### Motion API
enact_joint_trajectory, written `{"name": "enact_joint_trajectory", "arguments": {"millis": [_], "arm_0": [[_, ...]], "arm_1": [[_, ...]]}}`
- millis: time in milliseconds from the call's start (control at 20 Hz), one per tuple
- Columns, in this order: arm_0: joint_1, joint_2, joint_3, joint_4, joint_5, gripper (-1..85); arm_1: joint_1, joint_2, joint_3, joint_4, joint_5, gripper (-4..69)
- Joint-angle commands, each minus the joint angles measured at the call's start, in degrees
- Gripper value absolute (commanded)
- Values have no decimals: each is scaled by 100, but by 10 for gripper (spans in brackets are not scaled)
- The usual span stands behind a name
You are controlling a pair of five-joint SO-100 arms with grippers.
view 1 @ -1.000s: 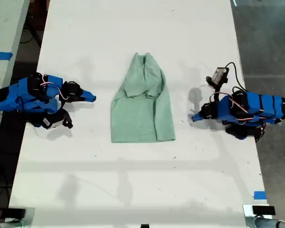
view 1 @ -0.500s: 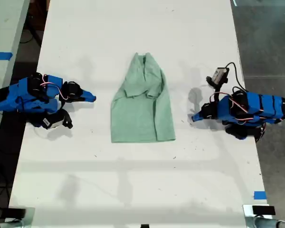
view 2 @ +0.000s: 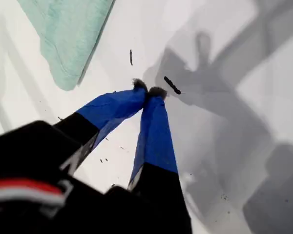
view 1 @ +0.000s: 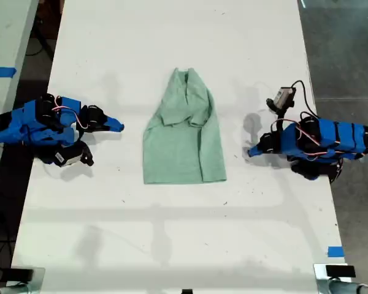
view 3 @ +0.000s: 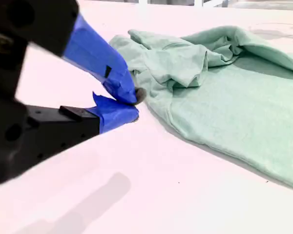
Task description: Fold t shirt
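The pale green t shirt [view 1: 184,147] lies on the white table [view 1: 172,245], sides folded in, collar end toward the exterior view's top, hem toward its bottom. My first gripper [view 1: 250,152] rests on the table at the exterior view's right, a short gap from the shirt's edge. It is shut and holds nothing [view 2: 149,90]; a hem corner of the shirt [view 2: 68,34] shows beyond it. At the exterior view's left, my second gripper [view 1: 119,127] is shut and empty [view 3: 134,105], its tip just short of the bunched sleeve area of the shirt [view 3: 185,63].
Blue tape marks [view 1: 335,252] sit at the table's edge in the exterior view's lower right, and another [view 1: 0,71] on the neighbouring surface at its left. A small cabled camera [view 1: 283,97] stands above the first arm. Dark specks [view 2: 172,85] dot the table.
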Motion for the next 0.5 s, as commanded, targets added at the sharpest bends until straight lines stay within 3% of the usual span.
{"name": "enact_joint_trajectory", "arguments": {"millis": [0, 450], "arm_0": [[62, 18, 18, -88, -18, -1], [44, 18, 18, -88, -18, -1]], "arm_1": [[-62, 70, 158, 35, 62, 16], [-62, 70, 158, 35, 53, 16]]}}
